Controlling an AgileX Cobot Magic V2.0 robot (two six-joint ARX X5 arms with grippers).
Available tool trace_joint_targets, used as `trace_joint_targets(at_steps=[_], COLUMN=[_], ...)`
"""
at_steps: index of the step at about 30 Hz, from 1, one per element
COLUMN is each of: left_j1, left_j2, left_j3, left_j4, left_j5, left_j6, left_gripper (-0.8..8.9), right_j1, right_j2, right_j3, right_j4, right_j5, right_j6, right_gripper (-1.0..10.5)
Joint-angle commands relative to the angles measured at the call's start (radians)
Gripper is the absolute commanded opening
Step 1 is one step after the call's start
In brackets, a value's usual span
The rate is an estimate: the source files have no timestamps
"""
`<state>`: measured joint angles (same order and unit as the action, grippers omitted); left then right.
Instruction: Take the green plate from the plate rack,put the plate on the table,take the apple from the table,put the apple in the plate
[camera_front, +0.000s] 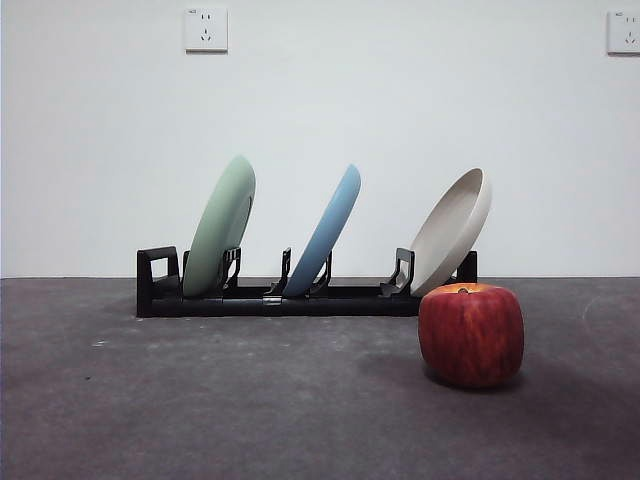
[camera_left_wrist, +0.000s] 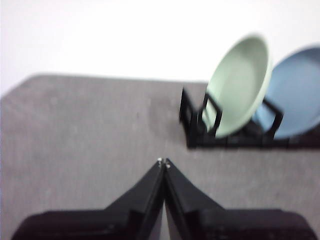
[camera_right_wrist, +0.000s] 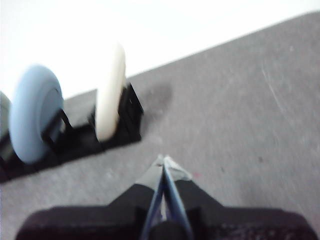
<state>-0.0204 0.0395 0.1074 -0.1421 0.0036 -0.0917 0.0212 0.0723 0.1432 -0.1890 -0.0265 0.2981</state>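
I see my left gripper (camera_left_wrist: 163, 162) and right gripper (camera_right_wrist: 164, 161) both pinched closed, empty, above bare table (camera_front: 200, 400). Green plate (camera_front: 220, 226) stands left-center in the plate rack (camera_front: 270, 298); apple (camera_front: 470, 334) lower right.

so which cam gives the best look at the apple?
Front view: the apple sits whole, sharp and unblocked on the table, in front of the plate rack's end by the beige plate. Neither wrist view shows the apple at all.

Light blue plate (camera_front: 328, 232) and beige plate (camera_front: 452, 231) stand tilted, ahead of both grippers; two wall sockets (camera_front: 206, 29) beyond.
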Motion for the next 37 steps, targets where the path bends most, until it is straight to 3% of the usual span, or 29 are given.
trace_joint_targets(at_steps=[1,5,9,15,21,28,29,33,37], left_j1=[0.003,0.003,0.002,0.002,0.0,-0.008,-0.012,-0.034,-0.072], left_j2=[0.041,0.137,0.267,0.497,0.731,0.984,1.017,1.149,1.297], left_j3=[0.07,0.178,0.303,0.5,0.687,0.915,0.943,1.051,1.18], left_j4=[0.014,0.013,0.007,-0.018,-0.092,-0.253,-0.266,-0.275,-0.284], left_j5=[0.006,0.024,0.042,0.233,0.344,0.411,0.42,0.429,0.477], left_j6=[-0.026,-0.038,-0.038,-0.037,-0.036,-0.036,-0.035,-0.035,-0.035], left_gripper=[-0.07,-0.07,-0.07,-0.07,-0.05,0.09,0.42,3.67,3.77], right_j1=[0.001,0.001,0.001,0.001,0.001,0.001,0.001,0.002,0.002], right_j2=[0.06,0.177,0.319,0.546,0.765,0.954,0.971,1.015,1.028], right_j3=[0.077,0.204,0.346,0.546,0.718,0.852,0.862,0.884,0.887], right_j4=[0.008,-0.008,-0.026,-0.067,-0.187,-0.319,-0.324,-0.325,-0.325], right_j5=[-0.002,-0.014,-0.103,-0.303,-0.447,-0.499,-0.5,-0.499,-0.497], right_j6=[0.02,0.019,0.013,-0.037,-0.137,-0.195,-0.195,-0.195,-0.195], right_gripper=[0.0,0.0,0.0,0.0,0.0,0.5,1.1,3.6,3.6])
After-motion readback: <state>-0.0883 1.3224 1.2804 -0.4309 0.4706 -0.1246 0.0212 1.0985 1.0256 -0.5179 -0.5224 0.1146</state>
